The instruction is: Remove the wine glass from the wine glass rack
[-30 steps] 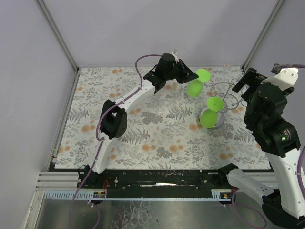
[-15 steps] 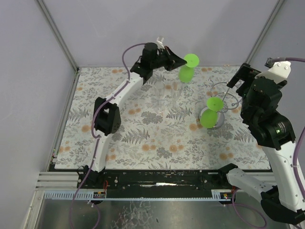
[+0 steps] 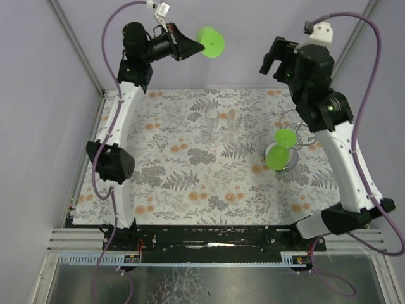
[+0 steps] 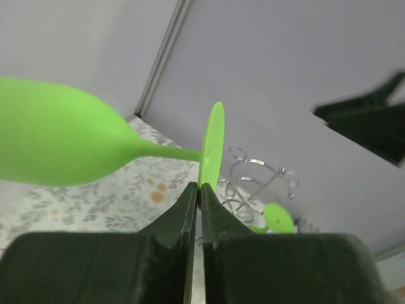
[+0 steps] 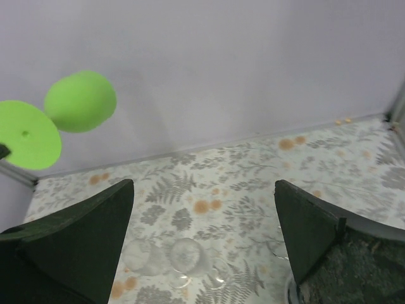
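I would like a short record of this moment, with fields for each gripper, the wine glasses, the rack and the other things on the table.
left gripper: shut on the foot of a green wine glass, raised high above the table
pose of held glass: sideways in the air, off the rack
right gripper: open, empty, raised
wine glass rack: stands at the right side of the table
second green wine glass: at the rack, apparently hanging on it
clear glasses: two, upright, mid-table

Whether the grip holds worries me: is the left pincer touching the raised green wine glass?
Touching. The left wrist view shows the left pincer shut on the foot edge of the green wine glass, no gap.
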Available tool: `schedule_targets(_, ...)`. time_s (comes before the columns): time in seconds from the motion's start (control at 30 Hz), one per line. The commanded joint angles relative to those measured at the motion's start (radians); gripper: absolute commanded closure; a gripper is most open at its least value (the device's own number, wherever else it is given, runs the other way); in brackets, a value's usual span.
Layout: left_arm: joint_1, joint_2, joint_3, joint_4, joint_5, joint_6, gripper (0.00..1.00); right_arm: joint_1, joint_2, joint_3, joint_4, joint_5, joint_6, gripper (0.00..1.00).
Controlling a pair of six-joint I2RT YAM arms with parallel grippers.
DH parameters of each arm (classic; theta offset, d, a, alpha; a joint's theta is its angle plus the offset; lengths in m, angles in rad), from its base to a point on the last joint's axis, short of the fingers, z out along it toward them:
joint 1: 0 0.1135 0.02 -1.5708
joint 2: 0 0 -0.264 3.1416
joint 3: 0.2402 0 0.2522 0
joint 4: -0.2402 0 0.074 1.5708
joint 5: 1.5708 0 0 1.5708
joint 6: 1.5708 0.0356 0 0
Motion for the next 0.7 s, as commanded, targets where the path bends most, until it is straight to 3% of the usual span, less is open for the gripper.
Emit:
schedule_targets(0.0,0.0,-0.193,-0.083,-0.196,0.098,0.592,1.0,-0.001,0.113,0.156,0.039,-0.203,0.06,0.01)
schedule_targets(0.13,0.0,-0.327,-0.226,-0.316,0.032,0.966,1.0,0.0,0.196,0.259,0.029,-0.288,0.103,0.01)
schedule_targets(0.4,-0.015,-0.465,-0.386,-0.477,-0.019,1.394,1.0,-0.01,0.25,0.326,0.009,-0.397,0.131,0.01)
schedule_targets(0.53,-0.071,-0.542,-0.505,-0.613,-0.079,1.738,1.0,-0.012,0.249,0.337,-0.035,-0.447,0.125,0.01)
schedule_targets(0.67,-0.122,-0.615,-0.646,-0.683,-0.146,1.987,1.0,-0.018,0.248,0.362,-0.112,-0.504,0.1,0.01)
